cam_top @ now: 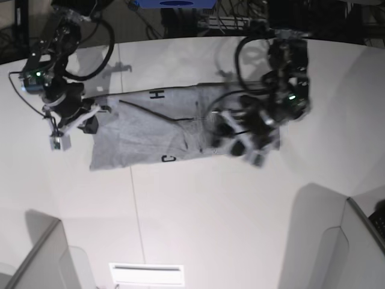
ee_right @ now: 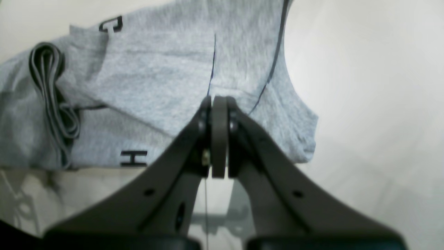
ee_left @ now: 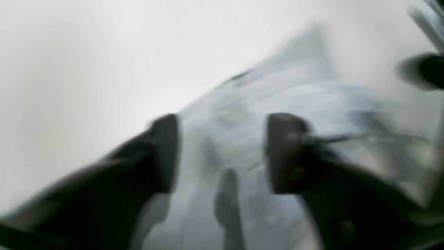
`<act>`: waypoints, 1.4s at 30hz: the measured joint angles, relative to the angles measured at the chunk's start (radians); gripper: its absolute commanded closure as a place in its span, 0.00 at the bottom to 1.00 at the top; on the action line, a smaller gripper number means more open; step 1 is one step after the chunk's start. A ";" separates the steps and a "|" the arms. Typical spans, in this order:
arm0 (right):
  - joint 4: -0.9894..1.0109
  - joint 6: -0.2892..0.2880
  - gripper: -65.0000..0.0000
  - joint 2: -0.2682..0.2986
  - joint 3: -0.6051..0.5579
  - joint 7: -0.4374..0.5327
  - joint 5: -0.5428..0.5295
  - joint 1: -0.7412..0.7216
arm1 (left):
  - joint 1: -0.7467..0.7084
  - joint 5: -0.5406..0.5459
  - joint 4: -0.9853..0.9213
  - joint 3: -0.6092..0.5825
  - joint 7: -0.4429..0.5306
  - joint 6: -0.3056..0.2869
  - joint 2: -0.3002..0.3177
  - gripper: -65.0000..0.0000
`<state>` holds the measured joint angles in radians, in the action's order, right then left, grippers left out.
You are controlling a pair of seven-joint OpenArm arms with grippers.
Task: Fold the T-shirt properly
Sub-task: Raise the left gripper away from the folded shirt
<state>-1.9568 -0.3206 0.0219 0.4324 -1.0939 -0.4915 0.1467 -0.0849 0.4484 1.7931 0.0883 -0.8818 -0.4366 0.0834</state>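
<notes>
The heather-grey T-shirt (cam_top: 150,129) lies folded into a long band across the white table, with black letters at both long edges. In the right wrist view the T-shirt (ee_right: 156,69) shows its dark ribbed neck (ee_right: 48,83) and a letter H (ee_right: 133,158). My right gripper (ee_right: 219,100) is shut, with fabric creases running to its tips; in the base view it (cam_top: 90,119) is at the band's left end. My left gripper (ee_left: 223,152) is open over the blurred T-shirt (ee_left: 277,90); in the base view it (cam_top: 243,141) hovers over the band's right end.
The white table (cam_top: 198,205) runs well beyond the shirt toward the front. Grey partitions stand at the front left (cam_top: 42,259) and front right (cam_top: 355,247). Cables and dark gear (cam_top: 198,18) sit behind the table's back edge. A white slot (cam_top: 146,274) is at the front.
</notes>
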 measured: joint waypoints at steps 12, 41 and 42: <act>0.391 -0.003 0.27 0.056 -0.002 -0.077 -0.006 -0.255 | -0.279 -0.002 0.060 0.561 -0.034 -0.006 0.091 1.00; 0.829 -0.112 0.28 0.191 0.023 0.017 -0.280 -0.309 | -0.322 0.014 -0.109 0.471 0.249 -0.012 0.122 1.00; 0.824 -0.114 0.28 0.196 -0.003 0.016 -0.280 -0.307 | -0.312 0.019 -0.123 0.465 0.257 -0.012 0.122 1.00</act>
<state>-1.1328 -0.4351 0.2184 0.4294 -1.0779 -0.7719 -0.1600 -0.3969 0.4679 1.6699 0.5533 -0.6243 -0.4484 0.2058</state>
